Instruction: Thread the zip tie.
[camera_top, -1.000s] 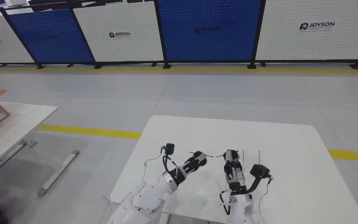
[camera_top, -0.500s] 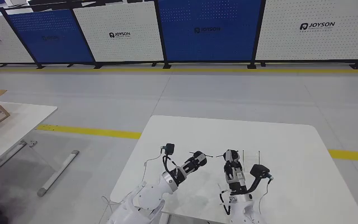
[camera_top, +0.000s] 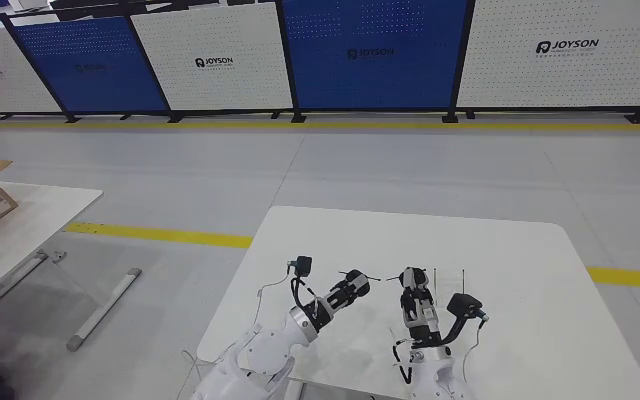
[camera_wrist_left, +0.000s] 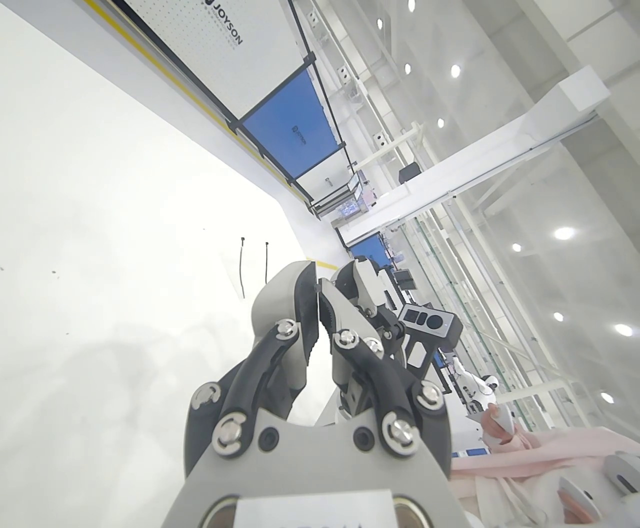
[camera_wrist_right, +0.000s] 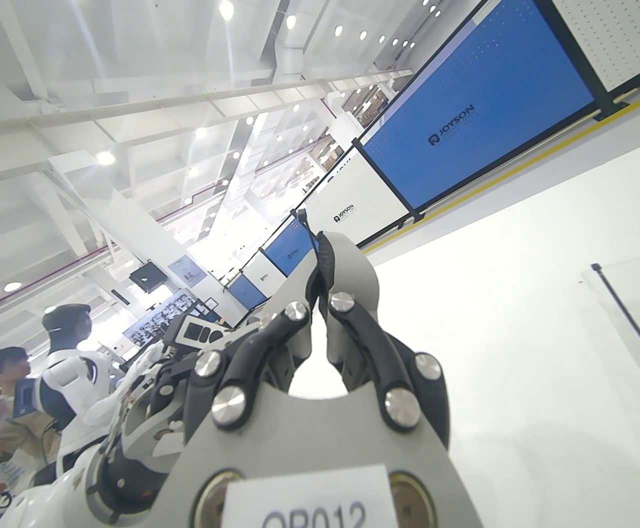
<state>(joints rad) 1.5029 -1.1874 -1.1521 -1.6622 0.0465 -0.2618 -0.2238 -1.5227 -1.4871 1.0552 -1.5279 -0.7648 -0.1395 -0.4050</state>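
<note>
My right gripper (camera_wrist_right: 320, 250) is shut on a black zip tie (camera_wrist_right: 306, 226), whose head end sticks out past the fingertips. My left gripper (camera_wrist_left: 318, 292) is shut too, with a small dark piece of a second zip tie (camera_wrist_left: 318, 287) pinched at its tips. In the top view the left gripper (camera_top: 360, 284) and the right gripper (camera_top: 410, 276) face each other above the near part of the white table (camera_top: 480, 240). Their two thin black zip ties point at each other, with a small gap between the ends.
Two spare black zip ties (camera_top: 435, 276) (camera_top: 462, 278) lie side by side on the table just past the right gripper, the same two zip ties (camera_wrist_left: 242, 267) (camera_wrist_left: 266, 259) in the left wrist view. Two spare zip ties lie beside the right gripper.
</note>
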